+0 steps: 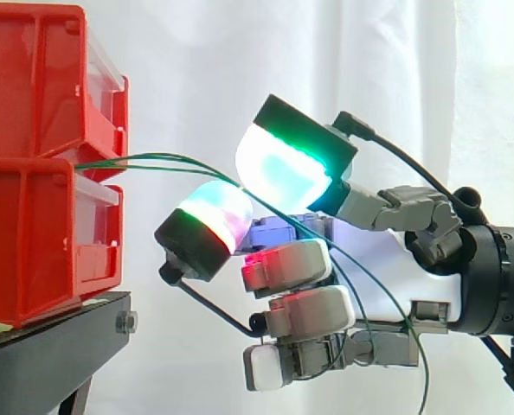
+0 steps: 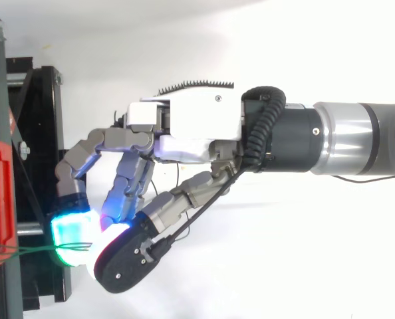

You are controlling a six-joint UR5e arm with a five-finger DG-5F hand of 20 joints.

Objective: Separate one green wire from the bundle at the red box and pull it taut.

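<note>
At my 9 o'clock in the side view, the red bins [image 1: 32, 164] sit stacked on the black stand [image 1: 49, 346]. Two green wires [image 1: 153, 156] leave the gap between them and arc toward 3 o'clock into the hand [image 1: 305, 259], which pinches them between two glowing pads [image 1: 279, 169]. One strand droops on toward 5 o'clock.

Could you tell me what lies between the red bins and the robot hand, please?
In the side view, only green wires cross that gap, from the red bins to the robot hand.
</note>
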